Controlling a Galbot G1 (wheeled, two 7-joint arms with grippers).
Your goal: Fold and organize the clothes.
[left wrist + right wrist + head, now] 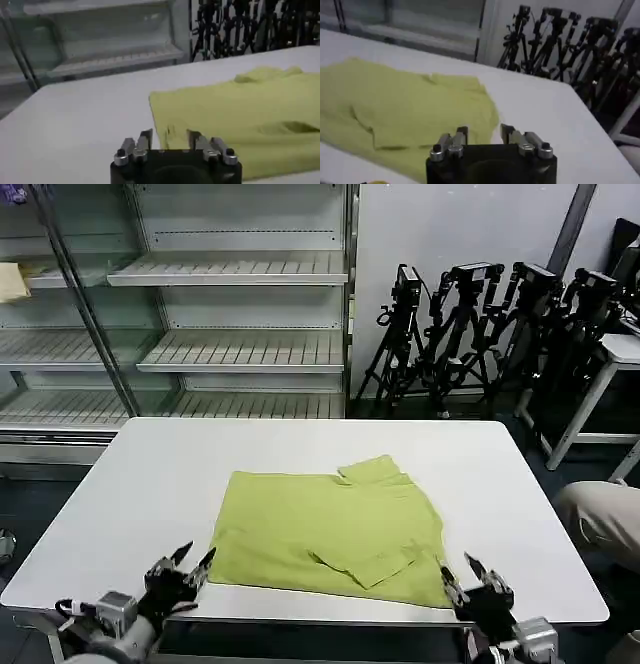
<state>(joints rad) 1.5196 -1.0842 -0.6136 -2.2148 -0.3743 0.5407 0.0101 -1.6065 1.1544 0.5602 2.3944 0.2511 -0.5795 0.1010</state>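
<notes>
Empty shelves [245, 269] stand behind the white desk [150, 474], where the T-shirt [330, 529] lies partly folded; left claw [190, 564] and right claw [458, 576] hover open, empty, at its near corners

Plain lime yellow-green T-shirt [330, 529] — no print showing, white table [140, 484], black grippers with silver fingers — left gripper [192, 563], right gripper [458, 574], black tripods [470, 334], pale grey shelving [230, 314]

You have one T-shirt [330, 529] on one table [160, 474], two grippers at the near edge, left [193, 562] and right [458, 569], and one shelf unit [240, 304] far left.
</notes>
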